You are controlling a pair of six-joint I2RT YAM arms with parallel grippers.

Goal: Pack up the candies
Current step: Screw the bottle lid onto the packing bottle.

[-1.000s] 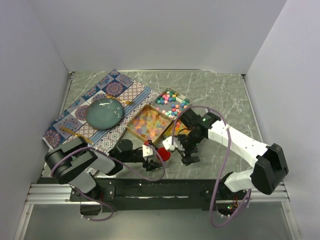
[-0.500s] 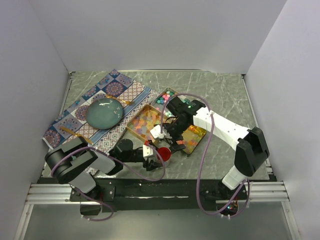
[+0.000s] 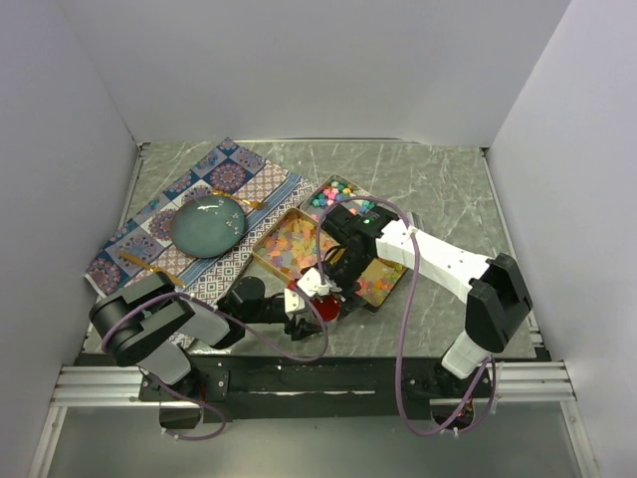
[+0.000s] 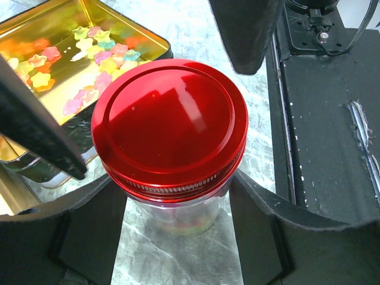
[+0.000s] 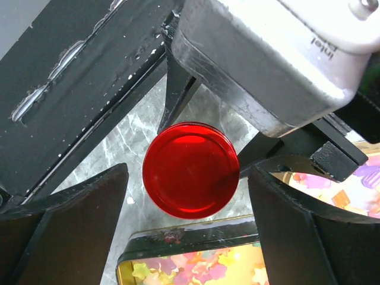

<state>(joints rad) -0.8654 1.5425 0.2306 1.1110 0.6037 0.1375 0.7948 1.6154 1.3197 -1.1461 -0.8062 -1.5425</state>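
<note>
A glass jar with a red lid [image 4: 172, 124] stands on the marble table, a few candies [image 4: 189, 224] visible at its bottom. My left gripper [image 4: 175, 183] is shut on the jar, one finger pressed to each side. In the top view the jar [image 3: 324, 308] sits near the front edge. My right gripper [image 5: 190, 173] hangs open above the lid [image 5: 191, 169], its fingers [image 5: 71, 219] wide of the rim on both sides. More candies lie in gold tins: translucent yellow-pink ones [image 3: 295, 245], pastel ones [image 3: 336, 193] and orange-red-yellow ones [image 3: 381, 282].
The three open tins cluster just behind and right of the jar; one tin's rim [image 5: 196, 234] lies right under my right gripper. A teal plate [image 3: 208, 224] rests on a patterned cloth [image 3: 159, 214] at the left. White walls enclose the table.
My right arm has swung left, from beside the tins to directly over the jar's lid, its jaws narrowing slightly. The left gripper and jar have stayed put.
</note>
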